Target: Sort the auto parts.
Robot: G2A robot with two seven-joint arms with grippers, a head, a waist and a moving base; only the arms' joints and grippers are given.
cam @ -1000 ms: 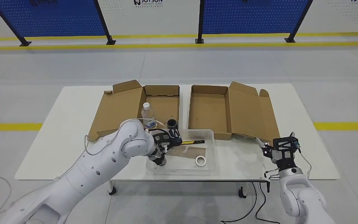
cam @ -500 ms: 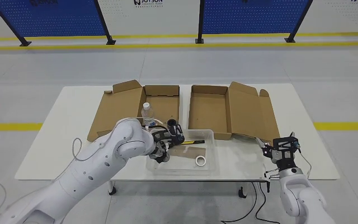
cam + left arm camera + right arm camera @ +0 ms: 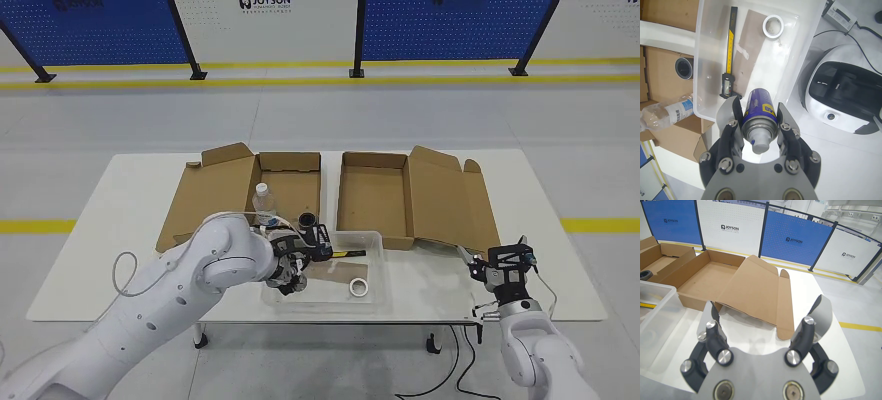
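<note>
Beside the left box, my left gripper clamps the spray can over the clear bin, near its left wall; the caliper and tape roll lie inside. Past the right box, my right gripper gapes wide above the table, near its right edge.

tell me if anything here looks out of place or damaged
A clear plastic bottle sits in the cardboard box beside the tub; it looks crumpled and hardly like an auto part. Nothing looks spilled.
</note>
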